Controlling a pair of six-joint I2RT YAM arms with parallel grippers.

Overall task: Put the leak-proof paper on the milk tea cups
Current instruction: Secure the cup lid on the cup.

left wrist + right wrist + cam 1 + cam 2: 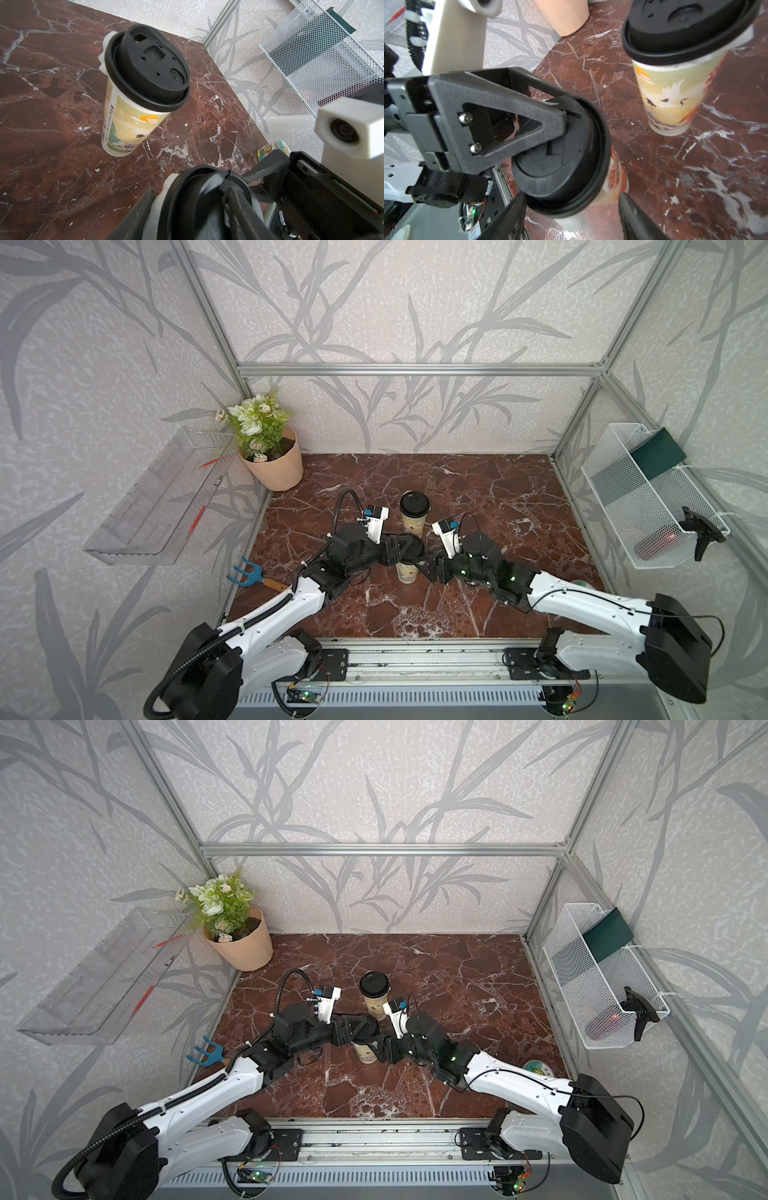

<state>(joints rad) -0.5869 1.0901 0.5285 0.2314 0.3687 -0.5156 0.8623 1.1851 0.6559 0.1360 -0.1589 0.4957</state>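
The only lettering I get close to is the raised marking moulded into the near black lid (571,166), close to its rim in my right wrist view: two pairs of blocky characters that I cannot make out. A column of small print runs up the far cup (128,124) beside its picture of an orange sun, and it is too small to read. My right wrist view shows a white crane painted on that same cup.

My left gripper (190,189) is pinched on the near black lid, one finger outside the rim and the other lying across the top. My right gripper (572,196) has a finger on either side of the near cup (614,176), just under the lid. Whether those fingers press its wall I cannot tell.

The leak-proof paper is mostly hidden. The near paper (159,204) shows only as a white edge bulging from under the lid beside my left finger. The far paper (106,42) pokes out below the far black lid (147,66).

In both top views my grippers partly cover the near cup's top, but some of its black lid shows above its lower wall. At the right edge of the marble table (498,510) a round thing printed with a cartoon flower (536,1068) lies half behind my right arm, and I cannot tell what it is
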